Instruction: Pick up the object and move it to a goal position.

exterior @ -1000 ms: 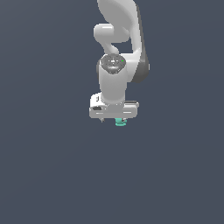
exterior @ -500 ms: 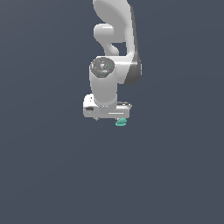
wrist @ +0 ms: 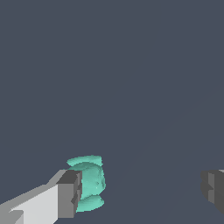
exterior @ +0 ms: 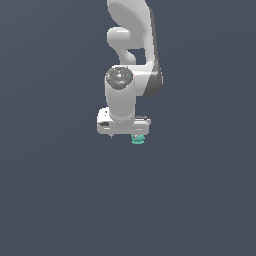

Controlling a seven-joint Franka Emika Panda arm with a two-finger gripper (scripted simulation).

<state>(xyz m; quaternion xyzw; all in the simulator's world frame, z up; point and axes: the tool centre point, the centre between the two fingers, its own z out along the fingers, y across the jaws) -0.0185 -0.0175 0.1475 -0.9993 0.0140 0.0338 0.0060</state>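
The object (wrist: 89, 183) sits against one finger of the wide-spread pincer (wrist: 142, 190).

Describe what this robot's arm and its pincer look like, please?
The arm is glossy white, built from fat rounded segments with dark grey seams and a grey round cap at one joint. The gripper is a wide white bar; the wrist view shows pale fingers ending in dark grey blocky pads. No cables show.

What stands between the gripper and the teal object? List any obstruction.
Nothing visible does. In the wrist view the teal object sits right against one finger pad, with the gripper open and only bare gray surface across the gap to the other finger.
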